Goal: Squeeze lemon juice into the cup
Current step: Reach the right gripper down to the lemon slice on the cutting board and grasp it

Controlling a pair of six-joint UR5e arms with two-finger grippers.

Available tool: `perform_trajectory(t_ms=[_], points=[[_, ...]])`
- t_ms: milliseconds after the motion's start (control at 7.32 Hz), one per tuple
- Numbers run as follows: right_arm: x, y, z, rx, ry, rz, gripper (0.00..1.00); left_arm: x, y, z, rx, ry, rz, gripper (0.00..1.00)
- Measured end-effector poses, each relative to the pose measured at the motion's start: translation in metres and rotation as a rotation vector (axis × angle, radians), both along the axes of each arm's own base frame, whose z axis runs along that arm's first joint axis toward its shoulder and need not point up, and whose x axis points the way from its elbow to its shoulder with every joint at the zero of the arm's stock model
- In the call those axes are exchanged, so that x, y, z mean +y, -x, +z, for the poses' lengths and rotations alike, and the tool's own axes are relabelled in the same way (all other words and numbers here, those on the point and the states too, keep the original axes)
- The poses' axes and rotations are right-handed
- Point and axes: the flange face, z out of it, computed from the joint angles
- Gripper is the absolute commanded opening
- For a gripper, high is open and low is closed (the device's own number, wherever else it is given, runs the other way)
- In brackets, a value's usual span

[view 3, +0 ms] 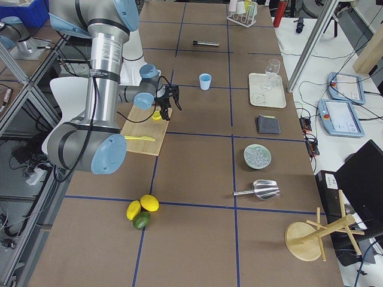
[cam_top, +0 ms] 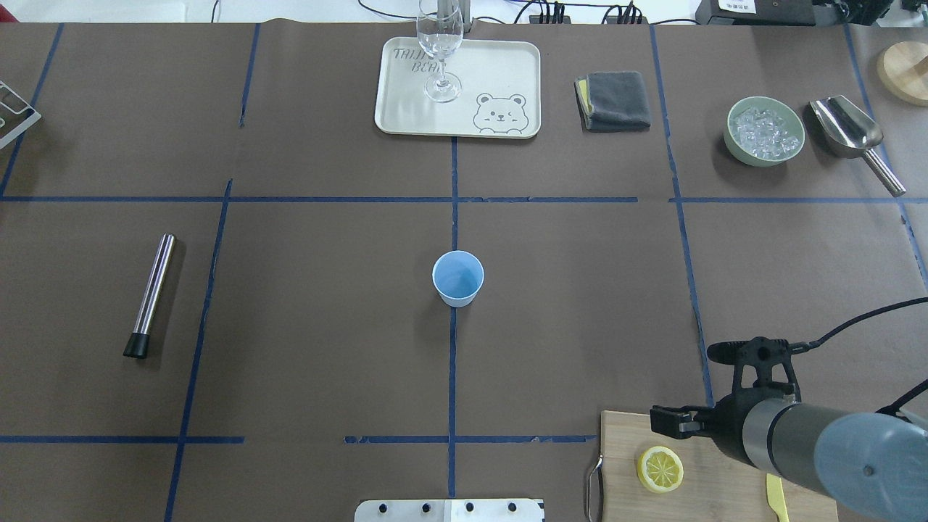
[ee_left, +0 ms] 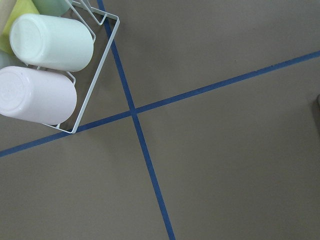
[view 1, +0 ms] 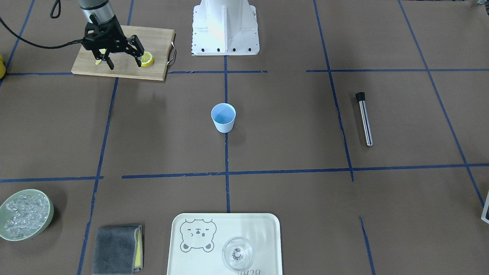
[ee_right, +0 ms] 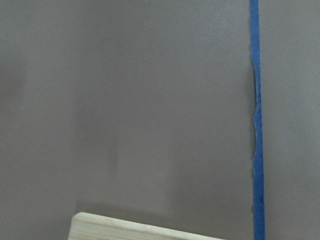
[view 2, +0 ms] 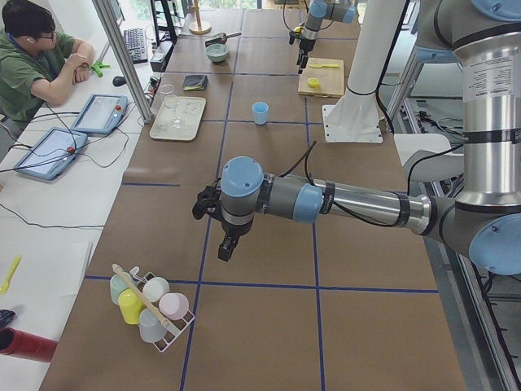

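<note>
The lemon point(view 1: 147, 59), a small cut piece with its face up, lies on the wooden cutting board point(view 1: 153, 38) near the handle end; it also shows in the overhead view as the lemon point(cam_top: 660, 469). My right gripper point(view 1: 124, 63) hangs open over the board, and one fingertip point(view 1: 137, 61) stands just beside the lemon without gripping it. The light-blue cup point(view 1: 223, 117) stands upright at the table's middle, well away from the board. My left gripper point(view 2: 226, 248) hovers over bare table near a rack of cups; I cannot tell whether it is open or shut.
A tray point(view 1: 259, 229) holds a stemmed glass point(view 1: 237, 253). A grey cloth point(view 1: 116, 248), a green bowl of ice point(view 1: 25, 214) and a steel rod point(view 1: 365, 118) lie around. A yellow knife point(cam_top: 776, 496) rests on the board. Whole fruits point(view 3: 143, 209) lie farther off.
</note>
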Motion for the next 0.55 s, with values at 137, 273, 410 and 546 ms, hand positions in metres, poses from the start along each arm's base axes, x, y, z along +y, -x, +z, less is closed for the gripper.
perform_trajectory(t_ms=[137, 273, 410, 546], points=[[0.018, 0.011, -0.001, -0.005, -0.012, -0.003, 1.0, -0.001, -0.001, -0.001, 0.0, -0.009, 0.001, 1.0], [0.03, 0.017, 0.0, -0.002, -0.024, -0.01, 1.0, -0.001, -0.001, -0.002, 0.0, -0.019, 0.002, 1.0], [0.038, 0.023, 0.005, 0.007, -0.031, -0.019, 1.0, -0.001, -0.001, -0.003, 0.0, -0.024, 0.002, 1.0], [0.045, 0.028, 0.011, 0.019, -0.038, -0.027, 1.0, -0.001, -0.001, -0.004, 0.001, -0.028, 0.002, 1.0]])
